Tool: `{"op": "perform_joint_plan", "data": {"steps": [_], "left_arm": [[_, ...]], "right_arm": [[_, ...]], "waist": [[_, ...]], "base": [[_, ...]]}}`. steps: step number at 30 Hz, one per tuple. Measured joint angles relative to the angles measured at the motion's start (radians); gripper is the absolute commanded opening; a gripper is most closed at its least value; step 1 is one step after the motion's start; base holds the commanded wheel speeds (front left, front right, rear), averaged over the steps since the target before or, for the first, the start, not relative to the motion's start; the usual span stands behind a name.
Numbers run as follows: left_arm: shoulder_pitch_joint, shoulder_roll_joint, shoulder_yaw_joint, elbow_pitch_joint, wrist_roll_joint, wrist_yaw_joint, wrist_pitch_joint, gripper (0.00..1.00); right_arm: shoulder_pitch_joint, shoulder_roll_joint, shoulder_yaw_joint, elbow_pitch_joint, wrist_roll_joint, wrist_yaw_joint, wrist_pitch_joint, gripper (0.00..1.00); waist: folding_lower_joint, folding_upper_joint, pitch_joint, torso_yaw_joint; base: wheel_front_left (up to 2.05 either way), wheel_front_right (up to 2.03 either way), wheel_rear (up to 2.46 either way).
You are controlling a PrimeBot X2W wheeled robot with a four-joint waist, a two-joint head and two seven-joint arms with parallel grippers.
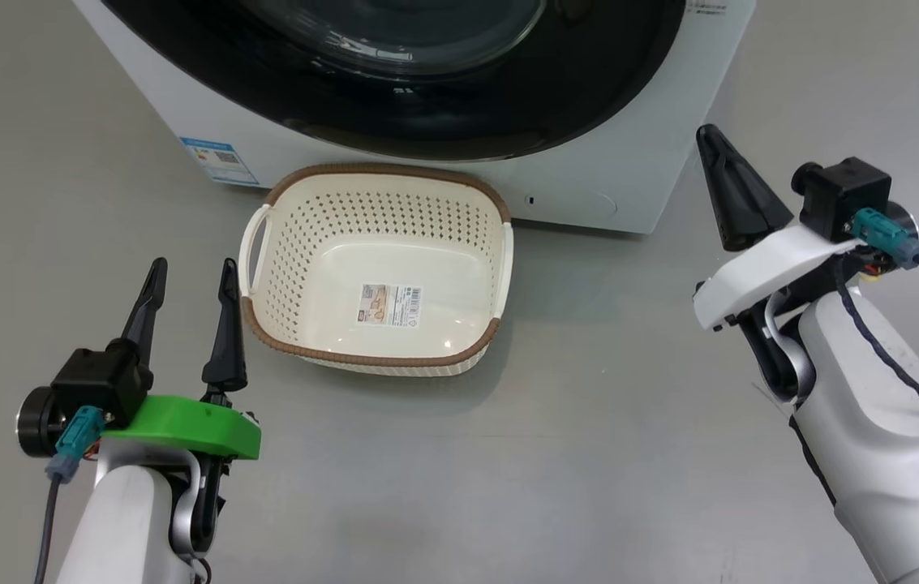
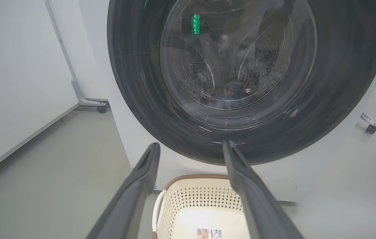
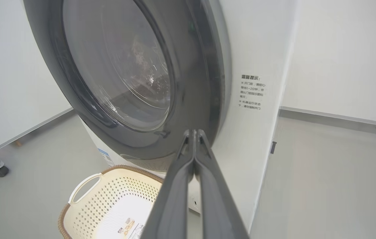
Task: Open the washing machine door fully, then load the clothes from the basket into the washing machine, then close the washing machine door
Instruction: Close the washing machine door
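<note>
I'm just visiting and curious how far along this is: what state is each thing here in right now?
washing machine door: shut, flush against the washing machine.
basket: empty, upright on the floor, label showing inside.
left gripper: open, holding nothing.
right gripper: shut, holding nothing.

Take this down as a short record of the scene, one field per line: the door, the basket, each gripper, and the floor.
door: washing machine door lies flat against the front of the washing machine and looks shut
basket: basket stands upright on the floor right in front of the machine, holding nothing but a label
left gripper: left gripper is open, holds nothing and sits left of the basket
right gripper: right gripper is shut, holds nothing and sits near the machine's right corner
floor: grey floor
</note>
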Motion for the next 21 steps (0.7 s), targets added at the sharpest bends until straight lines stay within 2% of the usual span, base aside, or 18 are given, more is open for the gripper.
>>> {"op": "perform_joint_plan", "data": {"steps": [2, 3, 4, 5, 11, 21], "left_arm": [[0.015, 0.003, 0.005, 0.000, 0.006, 0.000, 0.000, 1.00], [0.021, 0.004, 0.008, 0.000, 0.008, 0.000, 0.000, 1.00], [0.027, 0.006, 0.010, -0.001, 0.013, 0.000, 0.000, 1.00], [0.032, 0.007, 0.010, -0.001, 0.016, 0.000, 0.000, 1.00], [0.050, 0.007, 0.020, -0.003, 0.029, 0.000, 0.000, 1.00], [0.106, 0.007, 0.056, -0.001, 0.030, 0.000, 0.000, 1.00]], "right_arm": [[0.032, 0.002, -0.006, -0.002, 0.007, 0.000, -0.001, 0.02], [0.048, 0.004, -0.007, -0.003, 0.012, 0.000, -0.001, 0.22], [0.063, 0.005, -0.008, -0.005, 0.016, 0.000, -0.001, 0.98], [0.078, 0.005, -0.013, -0.009, 0.020, 0.000, -0.001, 1.00], [0.142, 0.005, -0.067, -0.070, 0.026, -0.004, -0.001, 1.00], [0.297, 0.004, -0.132, -0.156, 0.025, -0.028, -0.001, 1.00]], "waist": [[0.0000, 0.0000, -0.017, -0.019], [0.0000, 0.0000, -0.025, -0.029], [0.0000, 0.0000, -0.032, -0.040], [0.0000, 0.0000, -0.040, -0.050], [0.0000, 0.0000, -0.082, -0.108], [0.0000, 0.0000, -0.157, -0.179]], "base": [[0.00, 0.00, 0.00], [0.00, 0.00, 0.00], [0.00, 0.00, 0.00], [0.00, 0.00, 0.00], [0.00, 0.00, 0.00], [0.00, 0.00, 0.00]]}}
